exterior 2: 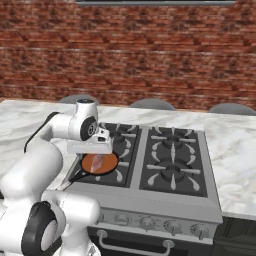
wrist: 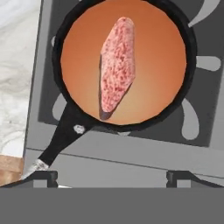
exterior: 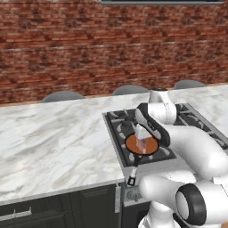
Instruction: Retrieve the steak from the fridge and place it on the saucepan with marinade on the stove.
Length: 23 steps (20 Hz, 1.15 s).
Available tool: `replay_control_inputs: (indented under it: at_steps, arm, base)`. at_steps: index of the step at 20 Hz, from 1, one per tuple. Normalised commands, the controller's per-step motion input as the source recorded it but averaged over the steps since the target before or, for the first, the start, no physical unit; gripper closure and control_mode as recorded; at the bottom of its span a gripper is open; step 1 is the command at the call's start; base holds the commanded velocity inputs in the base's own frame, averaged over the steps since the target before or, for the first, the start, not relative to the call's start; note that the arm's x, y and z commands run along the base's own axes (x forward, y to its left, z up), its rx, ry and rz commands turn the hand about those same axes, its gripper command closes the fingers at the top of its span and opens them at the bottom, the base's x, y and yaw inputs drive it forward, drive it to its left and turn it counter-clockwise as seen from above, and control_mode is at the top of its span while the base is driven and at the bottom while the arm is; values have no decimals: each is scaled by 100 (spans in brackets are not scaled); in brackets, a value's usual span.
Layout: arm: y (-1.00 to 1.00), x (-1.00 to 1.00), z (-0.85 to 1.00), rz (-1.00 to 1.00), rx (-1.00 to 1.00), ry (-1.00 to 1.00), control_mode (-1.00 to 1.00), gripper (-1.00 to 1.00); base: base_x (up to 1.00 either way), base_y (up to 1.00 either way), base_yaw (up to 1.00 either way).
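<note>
A: What do I have in front of me now?

B: I see the stove (exterior 2: 150, 165) set in a white marble counter (exterior: 49, 142), and behind it a red brick wall (exterior 2: 150, 55). Three grey chair backs (exterior 2: 152, 104) rise behind the far edge of the counter. The stove is steel-grey with black grates and a row of round knobs (exterior 2: 150, 222) on its front.

A: And the steak?

B: The steak (wrist: 117, 63) lies in the saucepan (wrist: 65, 127), on the orange-brown marinade (wrist: 157, 57). The saucepan stands on the front left burner, and its long handle points toward the front edge of the stove.

A: How is my hand?

B: The hand (wrist: 112, 177) hangs above the saucepan, with the fingers (wrist: 43, 177) spread wide and nothing between them. It does not touch the steak. In the left base view the hand (exterior: 141, 141) is just over the pan, under the bent white arm.

A: Anything else around?

B: Dark cabinet fronts (exterior: 53, 209) are under the counter, left of the stove.
</note>
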Motion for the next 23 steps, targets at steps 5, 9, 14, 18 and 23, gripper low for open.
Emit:
replay_control_inputs:
  at_steps: [5, 9, 14, 18, 23]
  arm:
    - [-3, -92, 72, 0, 0, -3, -100, -100]
    - [0, -79, 86, 0, 0, 0, -100, -100]
    - [-9, -80, 85, -2, 0, 0, -100, -100]
    - [-21, -89, 76, -3, 2, 0, -100, -100]
    - [-6, -66, 59, -5, 1, 0, -100, -100]
  base:
    - [0, 0, 0]
    - [0, 0, 0]
    - [0, 0, 0]
    - [0, 0, 0]
    - [0, 0, 0]
